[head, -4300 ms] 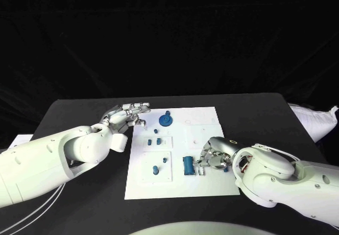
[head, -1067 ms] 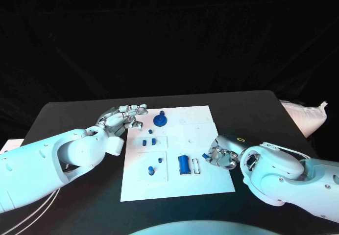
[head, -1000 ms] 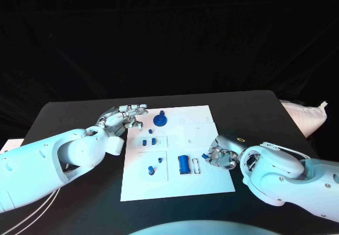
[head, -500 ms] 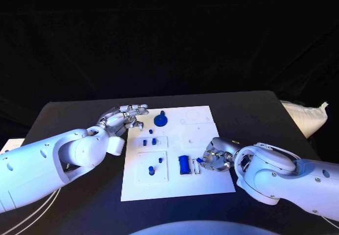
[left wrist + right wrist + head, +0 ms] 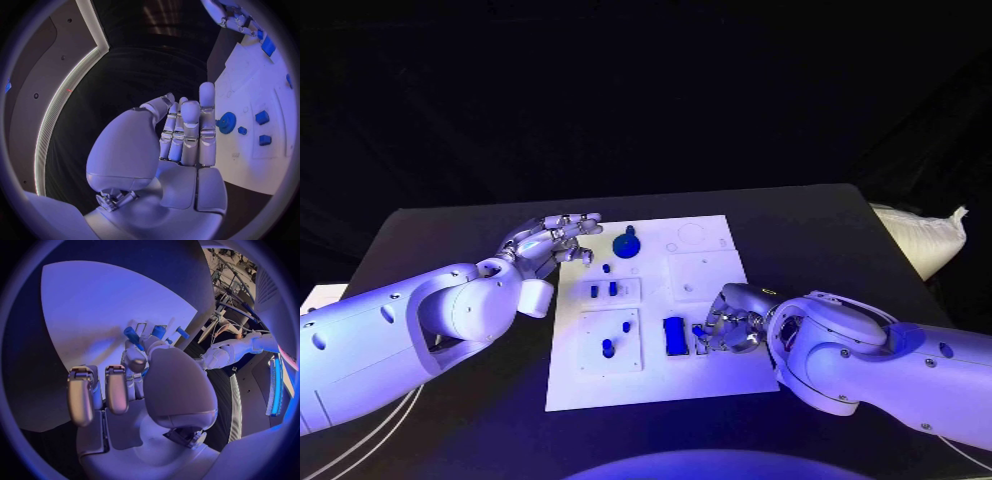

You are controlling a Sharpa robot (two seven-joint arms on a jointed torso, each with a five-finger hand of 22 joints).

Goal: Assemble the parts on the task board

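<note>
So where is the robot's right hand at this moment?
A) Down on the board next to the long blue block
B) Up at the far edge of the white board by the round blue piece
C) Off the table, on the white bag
A: the right hand sits on the task board beside the long blue block.

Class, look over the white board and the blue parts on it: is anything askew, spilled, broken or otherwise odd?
Nothing stands out. The task board lies flat on the black table, and the blue parts sit inside its outlines. The right hand is down beside the long blue block; the left hand is at the board's far left corner.
</note>
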